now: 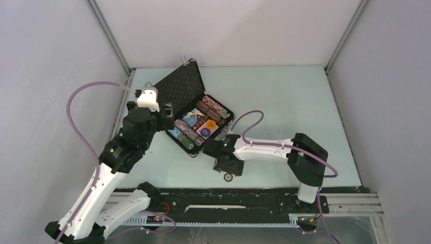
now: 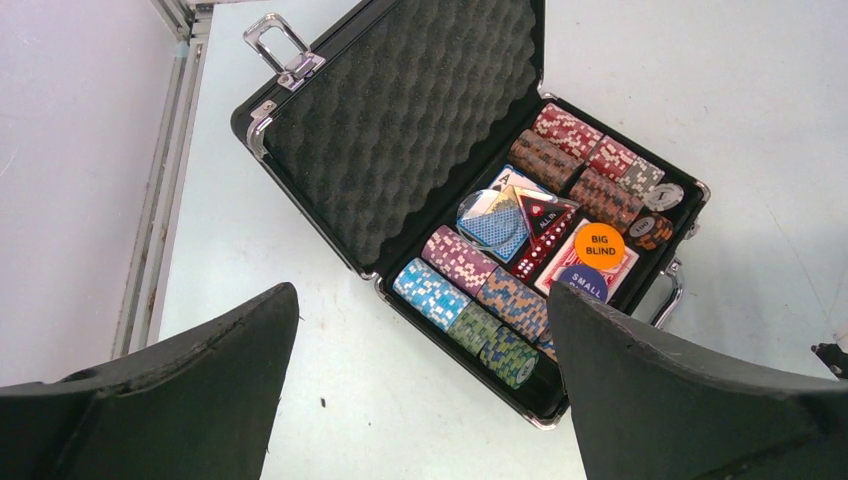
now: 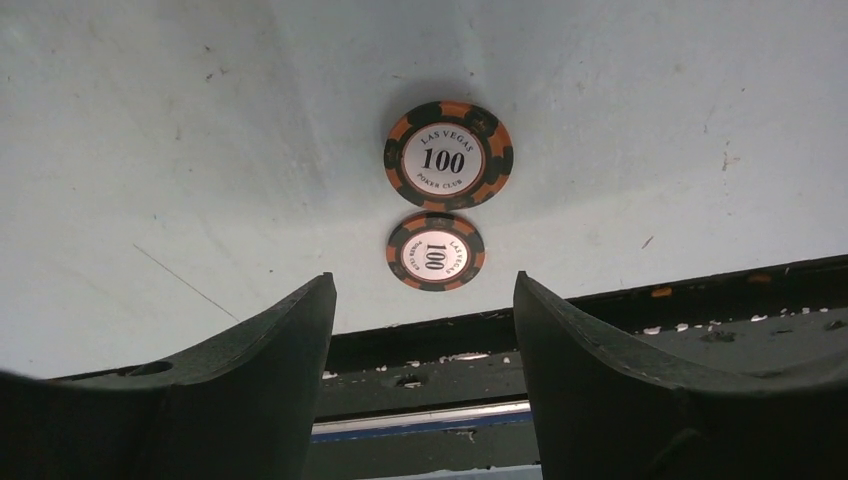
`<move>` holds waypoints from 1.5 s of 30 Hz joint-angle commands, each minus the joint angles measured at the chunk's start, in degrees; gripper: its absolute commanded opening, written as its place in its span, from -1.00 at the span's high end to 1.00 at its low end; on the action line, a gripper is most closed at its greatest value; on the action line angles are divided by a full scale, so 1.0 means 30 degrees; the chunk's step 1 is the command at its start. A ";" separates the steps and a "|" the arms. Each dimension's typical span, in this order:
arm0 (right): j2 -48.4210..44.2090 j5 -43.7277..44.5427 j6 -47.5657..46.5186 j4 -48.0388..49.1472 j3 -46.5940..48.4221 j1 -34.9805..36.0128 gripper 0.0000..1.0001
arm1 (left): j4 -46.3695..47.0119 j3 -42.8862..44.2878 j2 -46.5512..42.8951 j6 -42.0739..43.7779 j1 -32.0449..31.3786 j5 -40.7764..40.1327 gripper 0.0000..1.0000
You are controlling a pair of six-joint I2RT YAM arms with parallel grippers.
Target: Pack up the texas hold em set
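The black briefcase (image 1: pixel 179 87) lies open at the back left, its foam lid (image 2: pixel 400 120) raised. Its tray holds rows of multicoloured chips (image 2: pixel 470 295), a blue deck (image 2: pixel 495 228), a red deck (image 2: pixel 625 272), an orange BIG BLIND button (image 2: pixel 599 241), a blue SMALL BLIND button (image 2: pixel 583 283) and a triangular marker (image 2: pixel 541 212). My left gripper (image 2: pixel 422 300) is open and empty, hovering near the case's left side (image 1: pixel 166 116). My right gripper (image 3: pixel 422 290) is open and empty, above (image 1: pixel 227 165) two black-and-orange "100" chips (image 3: pixel 449 155) (image 3: pixel 436 250) that lie flat on the table near its front edge.
The black front rail (image 1: pixel 228 195) runs just in front of the loose chips. The case's silver handle (image 2: pixel 672 295) faces the right arm. White walls with metal posts (image 1: pixel 109 35) close in the table on three sides.
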 commanded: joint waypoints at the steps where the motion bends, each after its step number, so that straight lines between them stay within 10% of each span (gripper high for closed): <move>1: 0.0079 0.0977 0.1500 -0.0581 0.0554 0.0305 -0.50 | 0.0423 -0.0369 -0.0278 -0.0317 0.0104 -0.0065 -1.00; 45: -0.0324 -0.0017 0.2471 0.2524 -0.2579 0.0480 -0.30 | 0.0459 -0.0403 0.0202 -0.0229 0.0097 0.0693 -1.00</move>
